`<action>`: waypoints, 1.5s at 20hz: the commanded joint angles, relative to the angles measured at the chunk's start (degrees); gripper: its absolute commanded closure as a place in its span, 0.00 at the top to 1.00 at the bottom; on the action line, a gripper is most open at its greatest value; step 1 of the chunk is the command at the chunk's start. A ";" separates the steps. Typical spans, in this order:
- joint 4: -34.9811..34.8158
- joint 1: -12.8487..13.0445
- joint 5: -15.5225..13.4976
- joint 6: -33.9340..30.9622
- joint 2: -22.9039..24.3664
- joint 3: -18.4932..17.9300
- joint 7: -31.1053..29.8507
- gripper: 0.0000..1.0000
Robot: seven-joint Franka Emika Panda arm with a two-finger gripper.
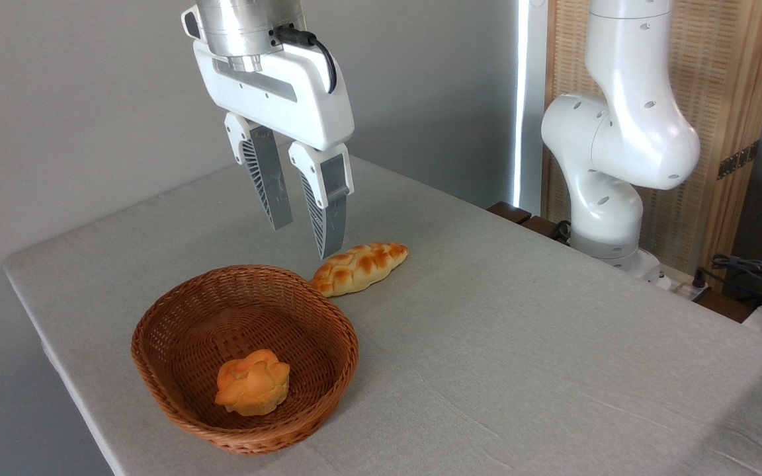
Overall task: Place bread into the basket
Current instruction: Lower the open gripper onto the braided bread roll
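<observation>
The bread (pixel 360 267), a long braided loaf with toasted patches, lies on the grey tablecloth just behind the right side of the basket's rim. The brown wicker basket (pixel 176 317) sits near the table's front left and holds a small round orange bun (pixel 253 382). My gripper (pixel 305 242) hangs open in the air above the basket's far edge, its fingertips just left of the loaf's near end, with nothing between the fingers.
The arm's white base (pixel 609 178) stands at the table's right rear. Cables (pixel 755 274) lie at the far right edge. The table's left edge (pixel 57 357) runs close beside the basket.
</observation>
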State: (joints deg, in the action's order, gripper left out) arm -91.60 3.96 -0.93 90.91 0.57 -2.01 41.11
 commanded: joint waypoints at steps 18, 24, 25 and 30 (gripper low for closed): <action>-24.57 8.25 -1.09 10.87 9.36 7.89 -8.49 1.00; -34.07 10.28 -1.09 16.38 9.54 12.11 -16.49 1.00; -35.22 10.28 -1.09 17.80 9.54 12.55 -16.76 1.00; -38.65 10.46 -0.12 19.56 9.19 13.96 -16.67 1.00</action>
State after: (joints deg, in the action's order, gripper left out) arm -127.50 14.10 -1.03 107.93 8.61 11.70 24.71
